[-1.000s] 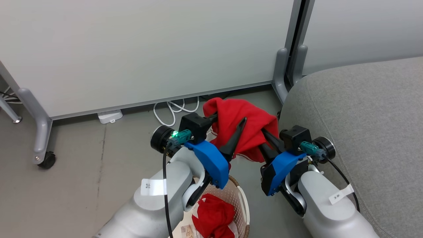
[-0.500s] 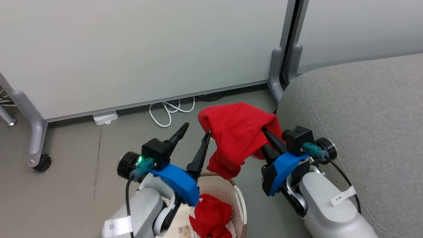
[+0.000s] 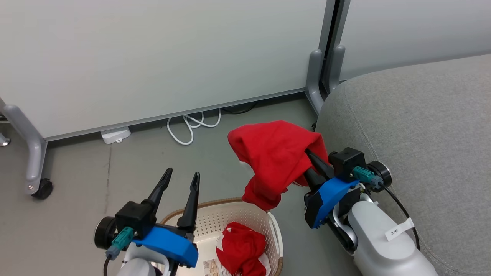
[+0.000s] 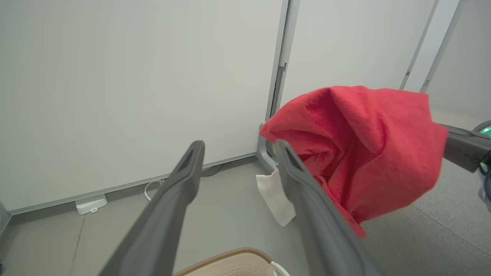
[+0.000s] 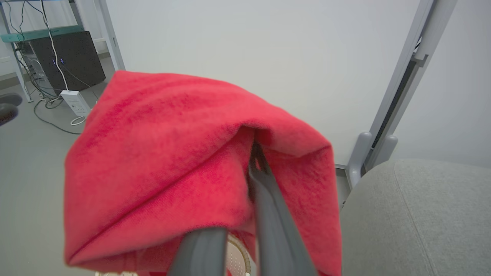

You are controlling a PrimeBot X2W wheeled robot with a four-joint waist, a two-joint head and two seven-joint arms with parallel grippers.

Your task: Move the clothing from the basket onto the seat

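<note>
1. Down in front, the left pincer (image 3: 183,174) gapes wide, nothing in it, by the left edge of the basket (image 3: 230,202).
2. In the basket lies a crumpled red garment (image 3: 239,249) with white trim (a paper label (image 3: 214,267) peeks out beside it).
3. Higher up, the right pincer (image 3: 310,157) is clamped tight on the other red garment (image 3: 274,153), which hangs in mid-air beside the seat (image 3: 414,122), not yet on it.
4. Farther back, a white cable (image 3: 191,124) loops on the floor (image 3: 96,165) below the partition (image 3: 153,57).

Red garment (image 5: 165,168) draped over the right pincer (image 5: 247,165)
Its jaws pinch the cloth; the grey seat (image 5: 418,218) lies at four o'clock.
</note>
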